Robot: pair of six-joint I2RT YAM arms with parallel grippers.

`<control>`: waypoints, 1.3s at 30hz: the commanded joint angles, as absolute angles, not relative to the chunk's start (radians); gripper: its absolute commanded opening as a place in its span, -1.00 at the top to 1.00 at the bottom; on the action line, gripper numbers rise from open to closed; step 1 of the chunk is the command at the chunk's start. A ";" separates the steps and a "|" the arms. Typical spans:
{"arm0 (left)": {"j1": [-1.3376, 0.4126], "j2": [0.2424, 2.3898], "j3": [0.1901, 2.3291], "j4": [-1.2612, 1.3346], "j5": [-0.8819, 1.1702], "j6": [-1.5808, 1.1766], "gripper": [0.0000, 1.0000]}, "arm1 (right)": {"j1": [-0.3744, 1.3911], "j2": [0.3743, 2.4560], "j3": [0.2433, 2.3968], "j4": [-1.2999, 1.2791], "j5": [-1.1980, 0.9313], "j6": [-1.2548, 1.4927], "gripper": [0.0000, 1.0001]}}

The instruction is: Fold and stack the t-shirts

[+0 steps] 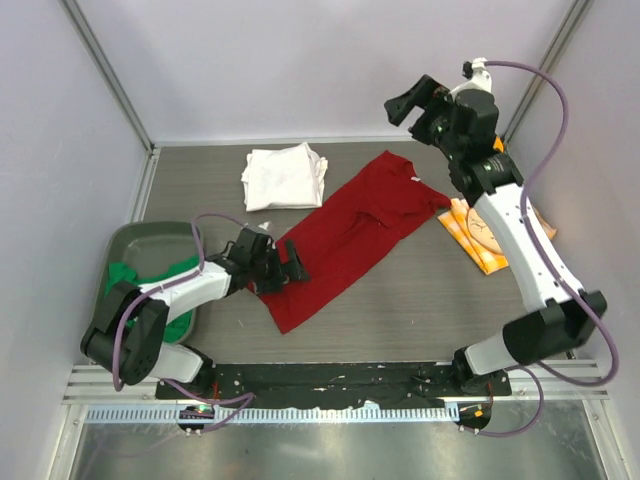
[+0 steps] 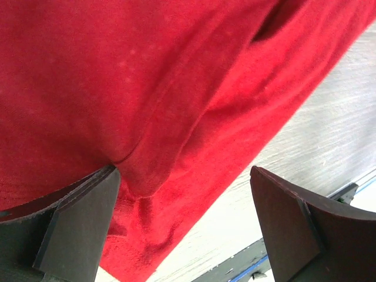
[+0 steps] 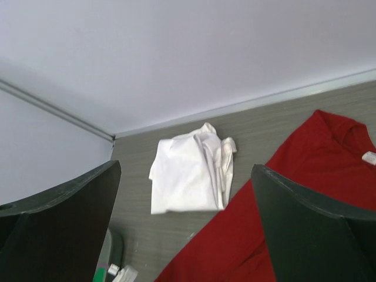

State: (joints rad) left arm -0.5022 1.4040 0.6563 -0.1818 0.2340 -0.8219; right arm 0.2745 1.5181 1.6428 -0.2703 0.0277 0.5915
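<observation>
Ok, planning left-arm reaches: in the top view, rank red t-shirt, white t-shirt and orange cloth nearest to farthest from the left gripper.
1. red t-shirt: right at the left gripper, mid-table.
2. white t-shirt: beyond it, at the back.
3. orange cloth: far right.

Left gripper [image 1: 286,270]: jaws apart at the edge of the red t-shirt [image 1: 350,235]. Right gripper [image 1: 408,100]: jaws apart, raised beyond its collar end.

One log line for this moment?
left gripper: open at red t-shirt | right gripper: open, raised | white t-shirt: folded | green t-shirt: in bin
</observation>
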 commanded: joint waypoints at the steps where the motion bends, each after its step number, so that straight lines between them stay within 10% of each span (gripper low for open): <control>1: -0.630 1.416 0.543 -0.065 0.192 -0.925 -0.99 | 0.293 1.407 1.503 -0.385 0.023 0.572 -0.99; 18: -1.426 1.527 0.713 -0.020 -0.199 -1.284 -0.99 | 0.301 1.105 1.290 -0.676 0.094 0.496 -0.99; 27: -1.399 1.454 1.003 -0.483 -0.314 -1.147 -1.00 | 0.336 0.941 1.056 -0.804 0.014 0.575 -0.99; 39: -1.318 1.055 0.628 -0.689 -0.187 -1.318 -0.99 | 0.523 0.785 0.713 -0.773 -0.110 0.825 -1.00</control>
